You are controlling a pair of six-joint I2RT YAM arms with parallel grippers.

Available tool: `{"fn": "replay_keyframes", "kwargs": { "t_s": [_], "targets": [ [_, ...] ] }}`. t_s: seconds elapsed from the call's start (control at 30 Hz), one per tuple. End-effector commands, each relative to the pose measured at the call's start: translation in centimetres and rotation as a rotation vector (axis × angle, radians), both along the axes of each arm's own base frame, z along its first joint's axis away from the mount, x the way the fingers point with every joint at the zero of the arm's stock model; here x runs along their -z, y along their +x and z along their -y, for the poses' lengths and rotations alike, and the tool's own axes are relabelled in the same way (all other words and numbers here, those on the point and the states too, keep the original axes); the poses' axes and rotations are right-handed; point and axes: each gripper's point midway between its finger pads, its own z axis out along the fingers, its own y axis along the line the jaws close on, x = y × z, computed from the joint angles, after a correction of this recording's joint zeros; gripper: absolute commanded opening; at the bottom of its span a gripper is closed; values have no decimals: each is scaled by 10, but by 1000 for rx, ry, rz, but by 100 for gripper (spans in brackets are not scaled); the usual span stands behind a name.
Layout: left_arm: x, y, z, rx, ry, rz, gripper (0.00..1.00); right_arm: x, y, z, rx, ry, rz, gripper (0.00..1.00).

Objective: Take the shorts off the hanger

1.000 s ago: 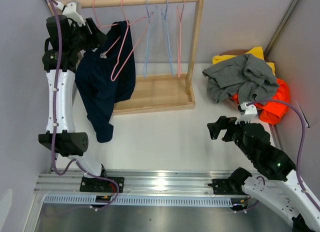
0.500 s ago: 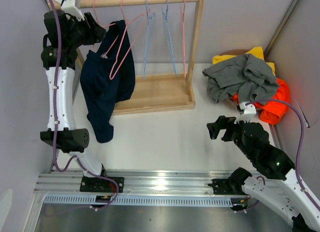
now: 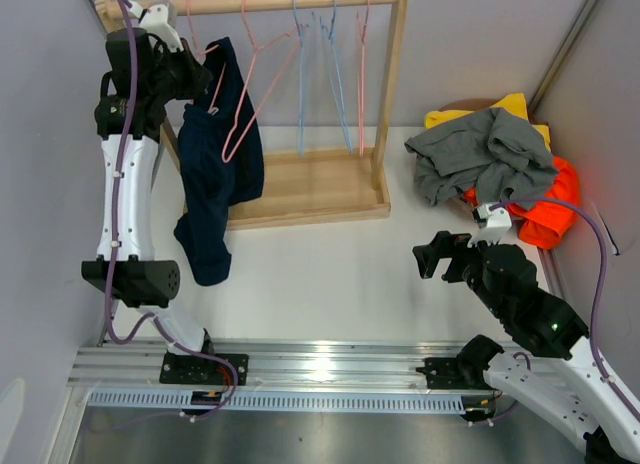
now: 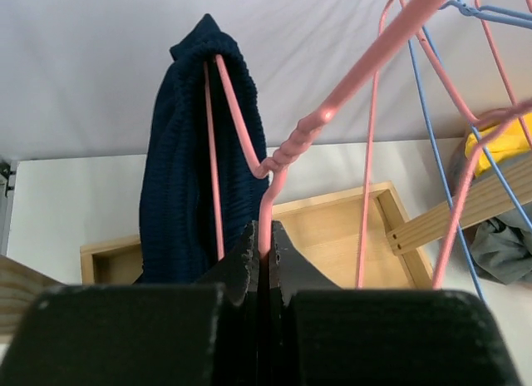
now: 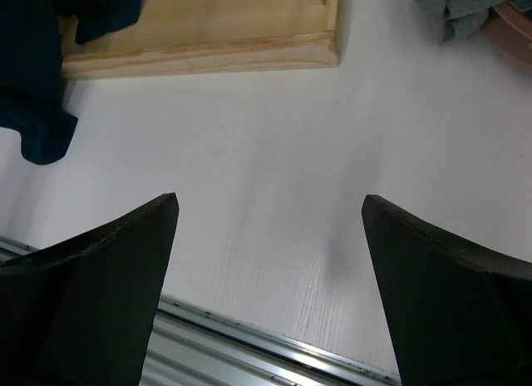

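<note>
Your left gripper (image 4: 264, 246) is clamped tight on the wire of the pink hanger (image 4: 288, 147), up at the far left by the wooden rail (image 3: 270, 1). The navy shorts (image 3: 212, 164) are draped over that hanger and trail down toward the table (image 3: 330, 254), so that pair is not off yet. At the far right there's a heap already free: grey shorts (image 3: 480, 154) on top, with orange shorts (image 3: 548, 212) and yellow shorts (image 3: 515, 106) beneath. The other hangers (image 3: 300, 94) look bare. Your right gripper (image 5: 270, 236) hovers low at the near right, fingers spread wide, holding nothing. By my reckoning navy is the last pair to free; I can't spot a light blue pair.
</note>
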Motion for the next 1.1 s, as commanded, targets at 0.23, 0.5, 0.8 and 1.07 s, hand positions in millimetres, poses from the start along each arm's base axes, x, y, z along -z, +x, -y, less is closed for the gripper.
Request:
{"fn": "replay_keyframes", "kwargs": {
  "t_s": [0.23,0.5,0.8,1.07],
  "targets": [
    [-148,-107,2,-71,12,377,0,-5,2,-4,-13,14,26,99],
    [-185,-176,-21,-176,19,506,0,-7,5,-9,-26,20,33,99],
    [-160,-201,-14,-141,19,461,0,-26,6,-10,-34,33,63,99],
    [-53,-250,-13,-107,33,298,0,-51,17,-23,-75,10,105,99]
  ]
}}
